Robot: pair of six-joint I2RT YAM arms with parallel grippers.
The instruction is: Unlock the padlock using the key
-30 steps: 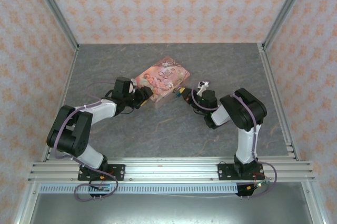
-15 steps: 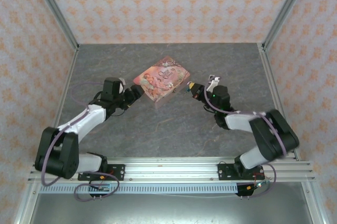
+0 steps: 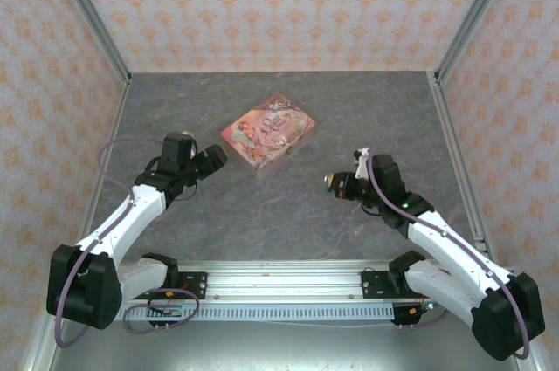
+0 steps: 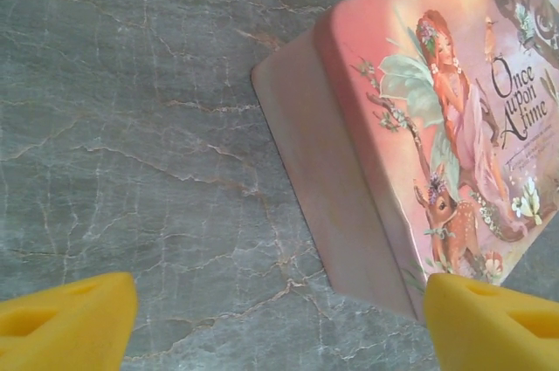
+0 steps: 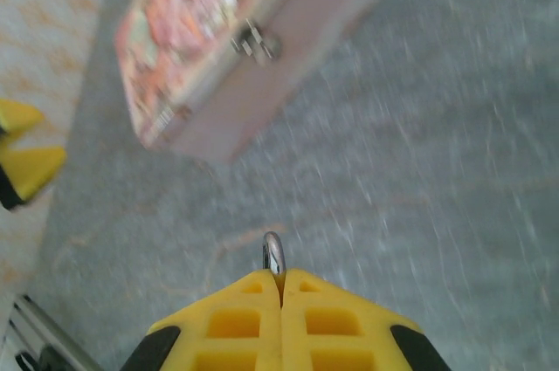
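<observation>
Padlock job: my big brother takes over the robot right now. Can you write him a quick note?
Left gripper: open, empty, near the pink box, not touching it.
Right gripper: shut on a metal loop, probably the padlock's, away from the box.
Box latch: nothing seems to hang on it.
Done: padlock looks off the box.
Left to do: check the lock really opened; I cannot tell.

arms (image 3: 131, 209) — white, black joints | lilac cables (image 3: 106, 149) | yellow gripper fingers (image 5: 236, 323) (hollowed)
</observation>
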